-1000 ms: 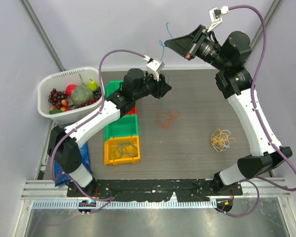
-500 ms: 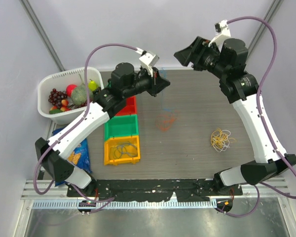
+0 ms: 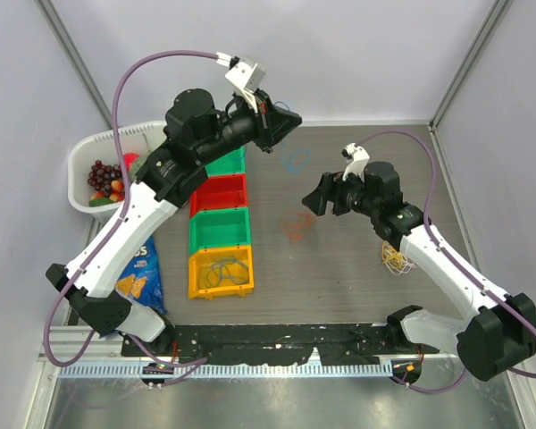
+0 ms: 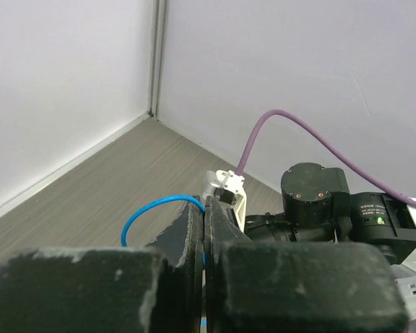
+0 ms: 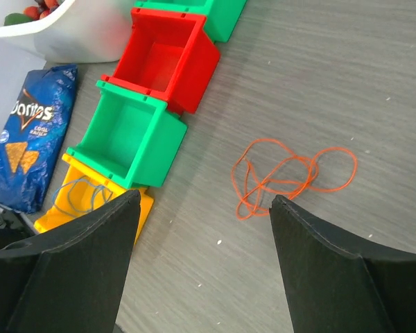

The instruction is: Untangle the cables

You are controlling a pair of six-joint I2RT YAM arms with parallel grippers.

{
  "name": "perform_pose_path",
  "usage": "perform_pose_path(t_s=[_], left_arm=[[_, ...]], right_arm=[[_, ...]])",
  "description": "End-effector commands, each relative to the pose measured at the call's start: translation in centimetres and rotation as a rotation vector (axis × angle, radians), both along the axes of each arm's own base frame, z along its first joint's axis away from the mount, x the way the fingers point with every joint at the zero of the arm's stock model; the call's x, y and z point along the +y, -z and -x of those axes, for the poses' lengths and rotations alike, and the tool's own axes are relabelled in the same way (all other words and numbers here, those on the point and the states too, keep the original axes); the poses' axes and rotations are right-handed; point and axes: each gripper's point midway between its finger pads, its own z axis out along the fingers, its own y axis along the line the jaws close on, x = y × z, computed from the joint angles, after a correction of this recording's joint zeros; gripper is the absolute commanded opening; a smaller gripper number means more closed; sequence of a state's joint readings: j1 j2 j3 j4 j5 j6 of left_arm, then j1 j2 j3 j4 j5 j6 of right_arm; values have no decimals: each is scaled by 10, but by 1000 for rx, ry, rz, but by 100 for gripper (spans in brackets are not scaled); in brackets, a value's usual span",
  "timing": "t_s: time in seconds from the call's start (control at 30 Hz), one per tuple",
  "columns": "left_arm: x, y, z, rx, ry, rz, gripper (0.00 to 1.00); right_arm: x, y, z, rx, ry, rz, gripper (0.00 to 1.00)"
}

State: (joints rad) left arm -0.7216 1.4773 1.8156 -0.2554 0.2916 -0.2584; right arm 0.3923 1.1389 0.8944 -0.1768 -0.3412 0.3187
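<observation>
Risk noted: the left gripper (image 4: 204, 216), raised at upper centre of the overhead view, is clamped on the blue cable (image 4: 144, 211) with its jaws pressed together. The loop hangs free, and so thin a pinch could slip under a sharp pull, dropping the blue cable onto the orange cable (image 5: 291, 173) and tangling the two. The right gripper (image 5: 204, 208) is spread wide, holds nothing and hovers over the orange cable at mid-table; an off-centre descent may catch one strand and tighten its crossings. The yellow cable (image 3: 397, 253) lies well apart at lower right. The red bin (image 5: 168, 54), green bin (image 5: 128, 142) and yellow bin (image 5: 90, 201) stand near on the left and limit sweeping that way; the fruit basket (image 3: 94, 141) and Doritos bag (image 5: 26, 139) lie beyond them
</observation>
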Motion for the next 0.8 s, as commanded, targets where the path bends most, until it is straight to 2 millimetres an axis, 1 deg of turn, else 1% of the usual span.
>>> perform_pose_path(t_s=[0.0,0.03,0.07,0.13,0.17,0.2,0.23,0.27,0.3,0.33,0.37,0.4,0.43,0.47,0.5,0.53,0.57,0.6,0.63,0.73,0.77], left_arm=[[13,2,-3,38,-73,-45,0],[18,7,-3,51,-90,-65,0],[21,9,0,55,-95,-77,0],[26,20,8,65,-100,-106,0],[28,31,12,75,-104,-134,0],[33,39,18,77,-115,-162,0],[35,53,23,88,-121,-205,0],[38,63,28,97,-127,-242,0],[42,77,34,106,-131,-296,0],[46,91,39,128,-134,-344,0],[52,101,44,137,-148,-381,0],[58,113,49,160,-150,-408,0],[64,121,55,177,-148,-422,0],[74,130,57,190,-175,-449,0],[78,141,64,209,-158,-479,0],[84,147,70,223,-158,-493,0],[90,153,75,245,-157,-506,0],[94,157,80,264,-156,-516,0],[99,163,85,288,-156,-524,0],[112,188,100,379,-163,-567,0],[116,192,104,404,-167,-572,0]], right_arm=[[-1,-29,-27,-178,23,18,80],[0,-21,-28,-157,31,18,80],[1,-21,-31,-163,34,11,80],[5,-6,-37,-119,39,17,79],[7,-3,-38,-107,42,15,78],[8,5,-43,-77,52,31,76],[10,11,-44,-57,57,39,75],[9,19,-52,-20,89,59,73],[8,29,-50,22,93,80,70],[10,37,-58,55,111,101,67],[11,41,-60,77,118,115,66],[11,53,-62,124,123,141,64],[13,57,-62,141,119,144,64],[18,61,-62,159,97,134,64],[23,61,-62,154,77,120,63],[27,64,-59,170,59,100,63],[32,58,-61,146,48,76,63],[34,61,-59,153,49,61,63],[35,57,-62,137,47,43,63],[36,60,-61,141,46,40,63],[35,64,-61,155,50,51,63]])
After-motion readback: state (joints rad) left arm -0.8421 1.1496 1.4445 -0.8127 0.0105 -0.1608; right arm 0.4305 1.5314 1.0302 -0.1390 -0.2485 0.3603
